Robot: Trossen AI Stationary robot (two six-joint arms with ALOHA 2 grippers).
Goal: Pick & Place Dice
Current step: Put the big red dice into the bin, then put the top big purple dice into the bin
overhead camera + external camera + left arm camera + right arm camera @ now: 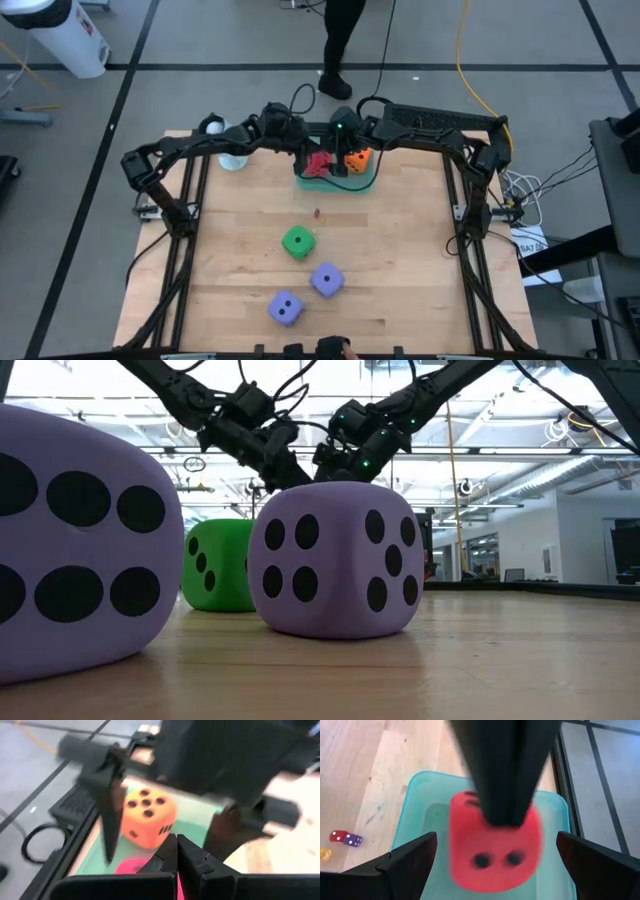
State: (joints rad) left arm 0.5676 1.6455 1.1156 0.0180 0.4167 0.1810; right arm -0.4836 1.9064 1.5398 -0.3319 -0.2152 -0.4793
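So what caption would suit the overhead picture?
Both arms meet over the green tray holding the red die and orange die; three dice wait on the table.

You're looking at a table [400, 270] of pale, matt wood planks with visible grain. The tray [420, 795] is translucent green plastic, smooth with a soft sheen. Your dice look like matt foam: the red die [495, 850], orange die [147, 817], green die [215, 565] and both purple-blue dice [335, 560] [80, 540] have soft rounded edges and flat black pips. The left gripper [177, 852] and right gripper [495, 870] fingers are dark matt plastic. The arms' frame [180, 215] looks like black metal. The floor [200, 40] is smooth grey with dull gloss.
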